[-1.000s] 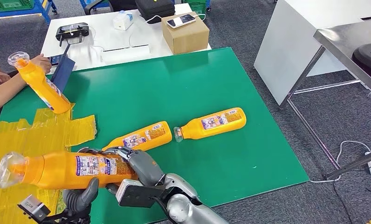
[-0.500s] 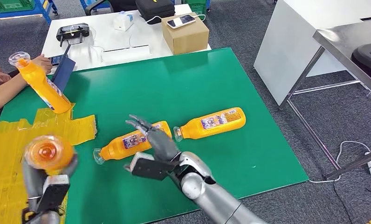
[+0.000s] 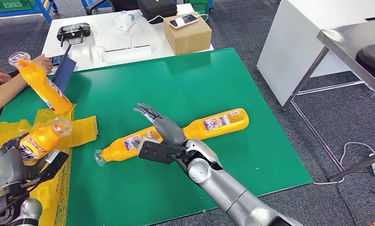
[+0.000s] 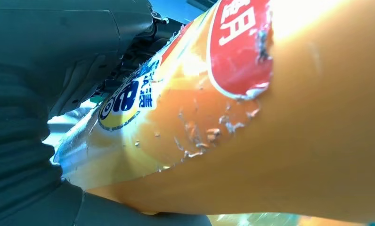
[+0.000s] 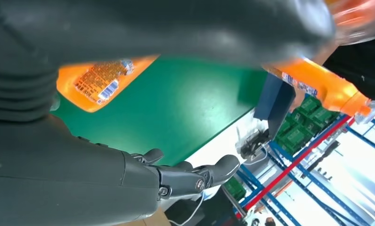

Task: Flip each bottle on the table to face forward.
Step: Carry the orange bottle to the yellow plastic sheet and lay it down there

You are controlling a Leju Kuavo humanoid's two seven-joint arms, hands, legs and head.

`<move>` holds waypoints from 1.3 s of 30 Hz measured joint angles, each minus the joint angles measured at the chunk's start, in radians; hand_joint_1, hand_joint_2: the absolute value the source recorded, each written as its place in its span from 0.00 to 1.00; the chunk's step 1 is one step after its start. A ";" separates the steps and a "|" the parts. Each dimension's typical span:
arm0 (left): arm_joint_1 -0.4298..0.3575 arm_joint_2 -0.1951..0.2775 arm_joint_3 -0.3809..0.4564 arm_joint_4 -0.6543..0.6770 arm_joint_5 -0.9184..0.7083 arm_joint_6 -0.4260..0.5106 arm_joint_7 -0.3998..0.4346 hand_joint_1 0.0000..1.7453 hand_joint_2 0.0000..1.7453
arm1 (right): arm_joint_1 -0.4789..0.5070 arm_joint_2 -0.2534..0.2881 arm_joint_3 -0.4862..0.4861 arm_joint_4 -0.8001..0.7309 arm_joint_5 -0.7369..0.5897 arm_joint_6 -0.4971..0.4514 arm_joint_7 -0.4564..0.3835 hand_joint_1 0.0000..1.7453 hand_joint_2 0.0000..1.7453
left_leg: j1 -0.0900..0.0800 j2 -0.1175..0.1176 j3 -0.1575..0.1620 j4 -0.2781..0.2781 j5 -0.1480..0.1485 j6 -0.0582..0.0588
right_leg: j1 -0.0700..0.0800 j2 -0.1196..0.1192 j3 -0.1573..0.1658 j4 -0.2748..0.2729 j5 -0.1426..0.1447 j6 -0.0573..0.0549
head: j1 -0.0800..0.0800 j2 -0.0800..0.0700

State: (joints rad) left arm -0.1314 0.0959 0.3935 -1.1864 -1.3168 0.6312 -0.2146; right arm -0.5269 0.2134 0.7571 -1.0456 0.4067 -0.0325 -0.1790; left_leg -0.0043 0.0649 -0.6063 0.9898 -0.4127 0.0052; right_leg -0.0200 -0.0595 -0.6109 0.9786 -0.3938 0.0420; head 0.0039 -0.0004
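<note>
Right hand [image 3: 161, 129], fingers [image 3: 145, 111] spread and holding nothing, poised directly over the cap-left bottle [image 3: 126, 145], which lies flat on the green worktop [image 3: 185, 84], long axis running left to right beneath the palm; the second lying bottle [image 3: 218, 122] rests just beyond the wrist, on the right, its neck hidden behind the hand; left hand [image 3: 9, 165] grasps a third bottle [image 3: 42, 140] tilted above yellow tape [image 3: 79, 128], well apart; the right hand is judged nearer for the next flip.

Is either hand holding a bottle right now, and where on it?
Left hand grips an orange bottle around its lower body. Right hand holds nothing.
</note>
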 joint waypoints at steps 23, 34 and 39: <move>-0.133 0.161 -0.395 0.316 -0.183 -0.240 0.043 1.00 1.00 | -0.046 0.026 0.035 0.060 -0.021 0.023 0.019 0.00 1.00 | 0.000 -0.002 0.003 -0.001 0.000 0.000 | -0.001 -0.001 0.003 0.001 0.000 0.000 | 0.000 0.000; -0.130 0.217 -0.447 0.320 -0.077 -0.349 -0.052 0.00 0.00 | -0.053 0.032 0.041 0.081 -0.023 0.028 0.016 0.00 1.00 | 0.000 -0.002 0.006 -0.001 0.001 -0.001 | -0.001 -0.001 0.007 0.001 0.000 0.000 | 0.000 0.000; -0.106 0.256 -0.465 0.289 -0.011 -0.381 -0.092 0.00 0.00 | -0.060 0.036 0.041 0.095 -0.024 0.030 0.013 0.00 1.00 | 0.000 -0.001 0.007 -0.001 0.001 -0.001 | -0.001 0.000 0.007 0.001 0.000 -0.001 | 0.000 0.000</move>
State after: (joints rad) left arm -0.2374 0.3514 -0.0713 -0.8971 -1.3280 0.2503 -0.3071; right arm -0.5873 0.2498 0.7986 -0.9504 0.3826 -0.0024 -0.1656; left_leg -0.0043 0.0641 -0.5995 0.9888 -0.4120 0.0042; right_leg -0.0206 -0.0596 -0.6037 0.9799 -0.3943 0.0413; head 0.0037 -0.0004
